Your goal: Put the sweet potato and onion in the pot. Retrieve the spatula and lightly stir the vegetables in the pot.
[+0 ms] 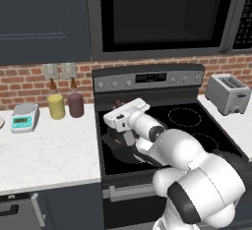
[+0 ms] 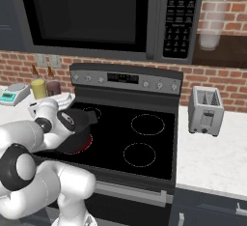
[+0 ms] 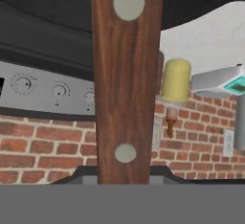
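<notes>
We judge the stirring step in hand: the gripper [image 1: 118,117] pinches the spatula [image 3: 127,82] by its brown handle (blade unseen) over the pot [image 2: 77,144] on the stove's front-left burner, so next comes gentle circling.

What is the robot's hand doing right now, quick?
End effector: closed on the spatula, whose brown handle runs straight up from between the fingertips, above the pot.
</notes>
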